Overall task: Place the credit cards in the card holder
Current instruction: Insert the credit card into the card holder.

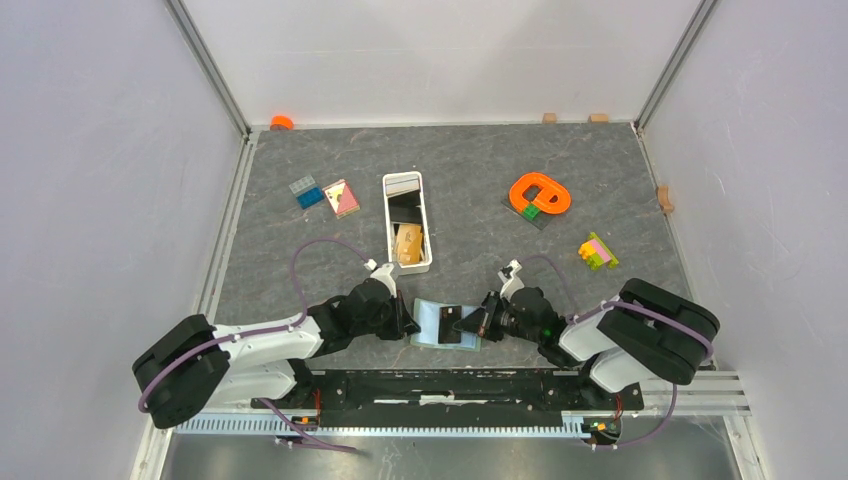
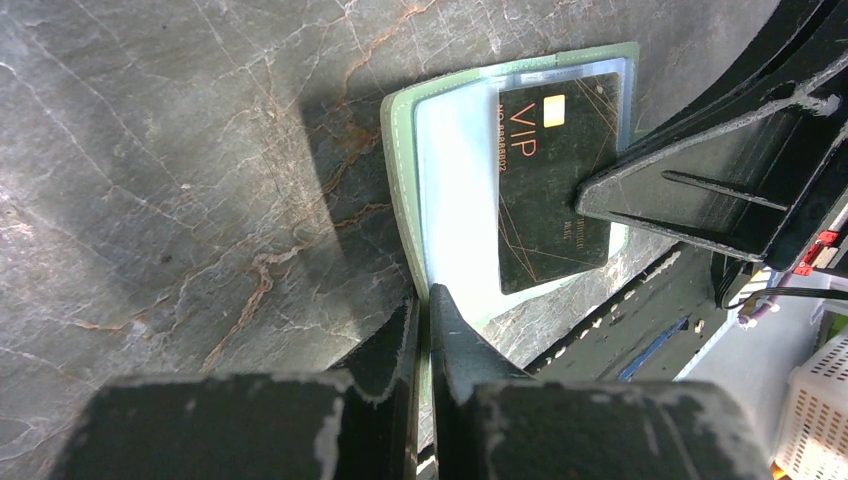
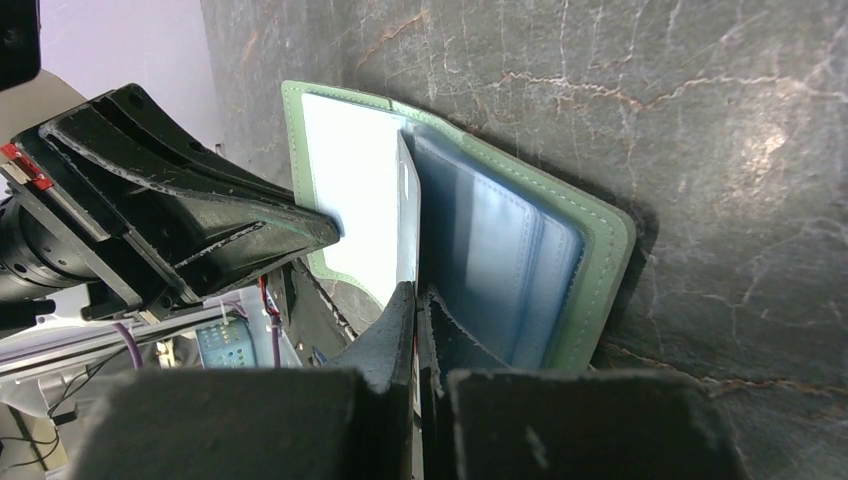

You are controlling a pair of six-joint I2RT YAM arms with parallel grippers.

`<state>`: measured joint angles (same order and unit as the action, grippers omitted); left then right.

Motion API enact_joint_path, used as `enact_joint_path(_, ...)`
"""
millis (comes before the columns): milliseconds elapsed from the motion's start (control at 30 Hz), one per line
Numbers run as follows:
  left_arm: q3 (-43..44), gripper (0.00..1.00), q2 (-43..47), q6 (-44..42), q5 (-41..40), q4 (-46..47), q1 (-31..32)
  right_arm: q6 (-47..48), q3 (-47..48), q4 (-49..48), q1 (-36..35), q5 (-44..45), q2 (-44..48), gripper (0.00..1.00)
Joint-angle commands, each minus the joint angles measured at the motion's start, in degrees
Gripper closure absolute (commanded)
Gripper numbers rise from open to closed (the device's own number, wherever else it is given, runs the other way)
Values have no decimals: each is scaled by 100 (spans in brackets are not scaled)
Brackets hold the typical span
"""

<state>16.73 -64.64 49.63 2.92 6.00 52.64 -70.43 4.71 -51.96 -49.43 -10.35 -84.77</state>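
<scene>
Within left pincer (image 2: 424,305), card holder (image 2: 402,175) edge

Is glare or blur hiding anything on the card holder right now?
Left wrist: glare washes out the pale lining of the card holder, but lettering on the black card is sharp. Right wrist: one inner page blown white, blue pockets readable. Top external: even light, holder small.

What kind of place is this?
Probably a robot test booth in a lab, not a home. A left arm and a right arm are bolted at the edge of a grey table. Plain white walls box it in, and toy blocks lie about like practice props.
</scene>
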Motion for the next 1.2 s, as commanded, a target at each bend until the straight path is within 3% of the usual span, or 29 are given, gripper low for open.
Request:
enact_joint_path(0,52,93,-38,22,-153,-2,18,185,103,68,-8,175,-130,100)
enact_joint_path(600,76,92,-63,2,-89,42,17,92,415,70,-440,150,-655,100)
enact_joint_path(933,-45,92,144,100,-100,50,18,79,271,462,-421,807,-303,98)
enact_joint_path(1167,-65,91,195,101,-134,24,17,-29,188,290,-366,756,-406,100)
